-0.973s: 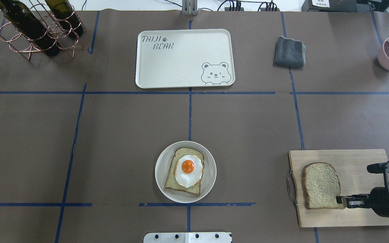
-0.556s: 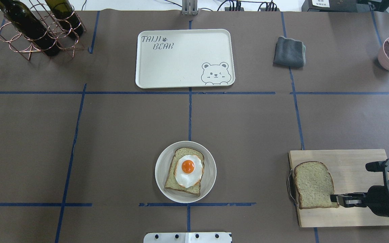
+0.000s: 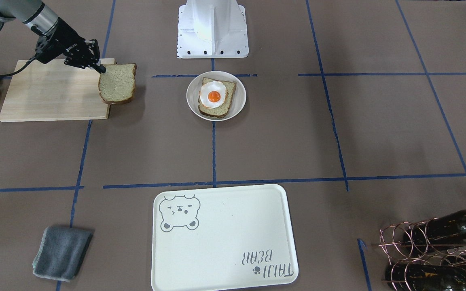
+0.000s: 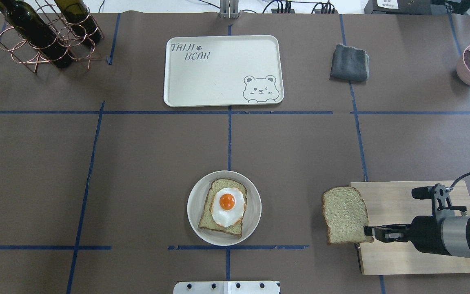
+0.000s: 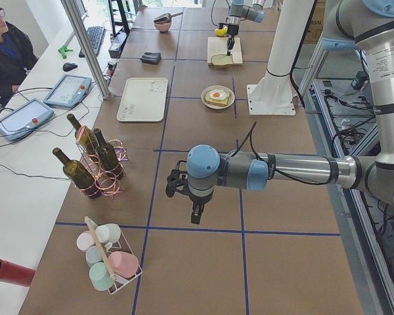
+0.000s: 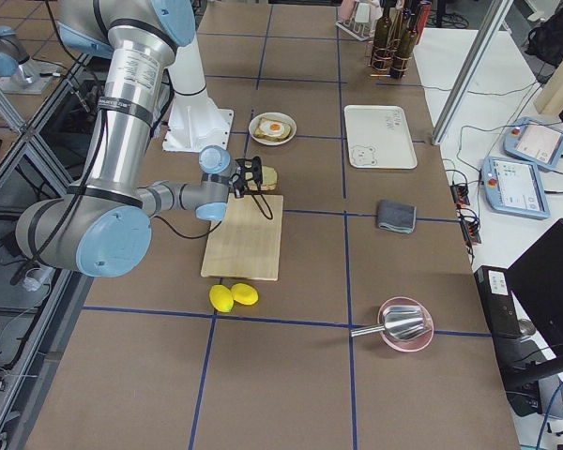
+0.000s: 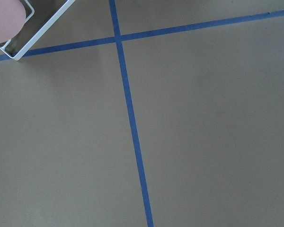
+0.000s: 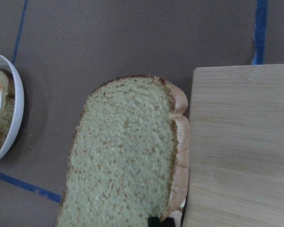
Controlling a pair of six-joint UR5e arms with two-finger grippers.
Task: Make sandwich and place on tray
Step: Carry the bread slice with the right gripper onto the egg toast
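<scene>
- At cutting board [image 4: 414, 196] edge nearest the plate [image 4: 194, 222]: I see right gripper [image 4: 366, 231] clamped on a bread slice [image 4: 345, 214], overhanging the worktop [image 4: 300, 155].
- On plate: second slice [image 4: 218, 227], egg [image 4: 227, 205] on top.
- Far side: tray [image 4: 218, 77], well apart.
- Can't tell left gripper [image 5: 196, 213] state.

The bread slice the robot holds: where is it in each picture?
Front-facing: slice upper left.
Overhead: slice lower right.
Exterior left: slice top centre, far.
Exterior right: slice just above centre.
Left wrist: not visible.
Right wrist: slice fills centre.
Landmark: wooden cutting board beside it.
</scene>
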